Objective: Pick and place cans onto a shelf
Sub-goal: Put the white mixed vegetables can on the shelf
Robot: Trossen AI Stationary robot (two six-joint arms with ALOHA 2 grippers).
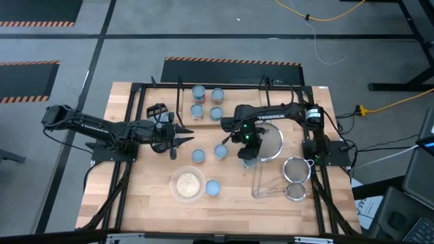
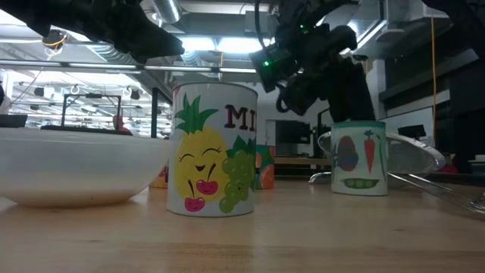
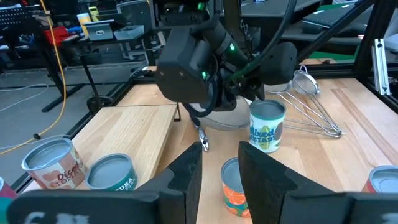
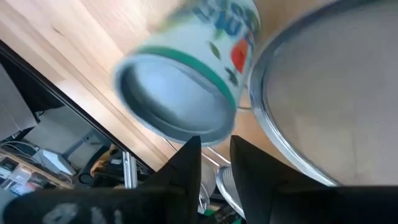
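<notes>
Several cans (image 1: pixel 207 102) stand on the shelf (image 1: pixel 237 95) at the table's far side. Three more stand on the tabletop: two near the middle (image 1: pixel 198 156) (image 1: pixel 221 150) and one by the bowl (image 1: pixel 212 188), which is the pineapple-label can in the low view (image 2: pixel 214 148). A green-rimmed can (image 4: pixel 180 93) (image 2: pixel 360 155) stands upright beside a strainer. My right gripper (image 1: pixel 245 149) (image 4: pixel 214 146) hangs above it, fingers close together, holding nothing. My left gripper (image 1: pixel 180 140) (image 3: pixel 221 155) waits left of centre, fingers close together and empty, above an orange-label can (image 3: pixel 233 186).
A clear bowl of pale grains (image 1: pixel 187 184) sits near the front. A large wire strainer (image 1: pixel 270 142) and two smaller ones (image 1: pixel 296 168) (image 1: pixel 295 192) lie at the right. Black frame bars run along both table sides.
</notes>
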